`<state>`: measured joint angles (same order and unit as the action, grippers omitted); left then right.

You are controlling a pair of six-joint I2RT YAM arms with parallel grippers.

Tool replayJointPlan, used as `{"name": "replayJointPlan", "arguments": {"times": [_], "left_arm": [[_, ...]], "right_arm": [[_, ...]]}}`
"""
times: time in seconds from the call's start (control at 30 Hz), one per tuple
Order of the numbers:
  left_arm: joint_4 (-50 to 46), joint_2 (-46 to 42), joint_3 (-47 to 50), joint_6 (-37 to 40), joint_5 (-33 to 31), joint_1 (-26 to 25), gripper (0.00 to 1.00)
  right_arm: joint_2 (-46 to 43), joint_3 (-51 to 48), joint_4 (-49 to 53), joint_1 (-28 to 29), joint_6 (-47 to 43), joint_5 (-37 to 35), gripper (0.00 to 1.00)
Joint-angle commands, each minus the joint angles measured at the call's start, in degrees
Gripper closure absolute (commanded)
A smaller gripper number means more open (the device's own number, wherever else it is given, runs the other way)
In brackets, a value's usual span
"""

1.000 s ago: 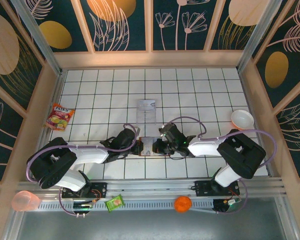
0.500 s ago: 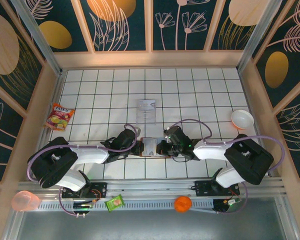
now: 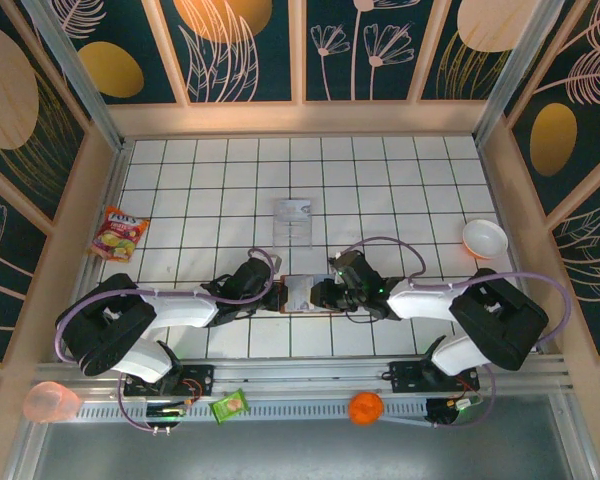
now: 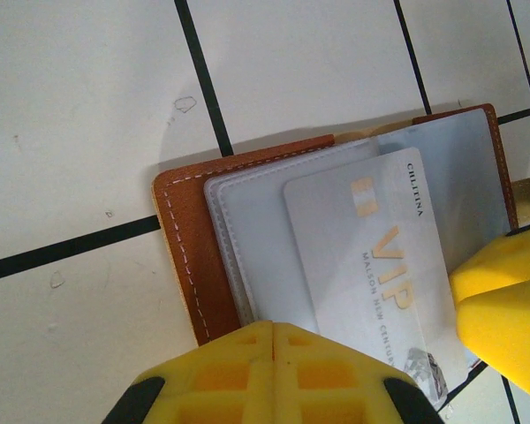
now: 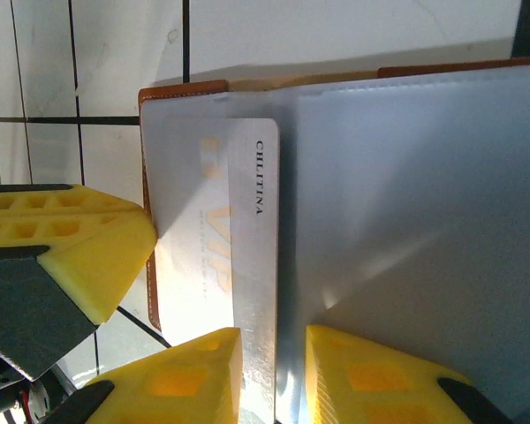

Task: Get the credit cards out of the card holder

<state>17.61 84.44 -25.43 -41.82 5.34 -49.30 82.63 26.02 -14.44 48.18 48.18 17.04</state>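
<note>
One credit card [image 4: 371,256] atop open card holder [image 4: 181,256]; left claw [image 4: 274,334] closed, right claw [image 5: 272,343] parted, seemingly astride it.

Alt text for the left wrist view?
An open brown card holder lies on a white tiled table, a pale VIP credit card lying askew on its grey lining. The left hand, shut, sits at the bottom of the frame; the right hand's yellow fingers show at the right edge.

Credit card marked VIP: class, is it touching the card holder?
Touching. Left wrist view: the credit card lies flat on the pale lining of the open card holder, no gap showing.
</note>
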Motion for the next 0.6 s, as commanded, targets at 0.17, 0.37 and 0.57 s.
{"name": "replayJointPlan", "arguments": {"times": [0.17, 0.37, 0.57], "left_arm": [[-4.36, 2.5, 1.25, 0.89, 1.78, 0.02, 1.0], [-5.05, 1.62, 1.68, 0.49, 0.81, 0.08, 1.0], [-6.05, 0.77, 1.23, 1.95, 0.9, 1.09, 1.0]], "right_arm": [[3.47, 0.65, -4.28, -0.68, 0.03, 2.51, 0.79], [0.5, -0.95, -1.79, -1.98, 0.58, 0.01, 0.99], [-6.75, -3.29, 7.33, -4.3, -1.78, -3.53, 1.0]]}}
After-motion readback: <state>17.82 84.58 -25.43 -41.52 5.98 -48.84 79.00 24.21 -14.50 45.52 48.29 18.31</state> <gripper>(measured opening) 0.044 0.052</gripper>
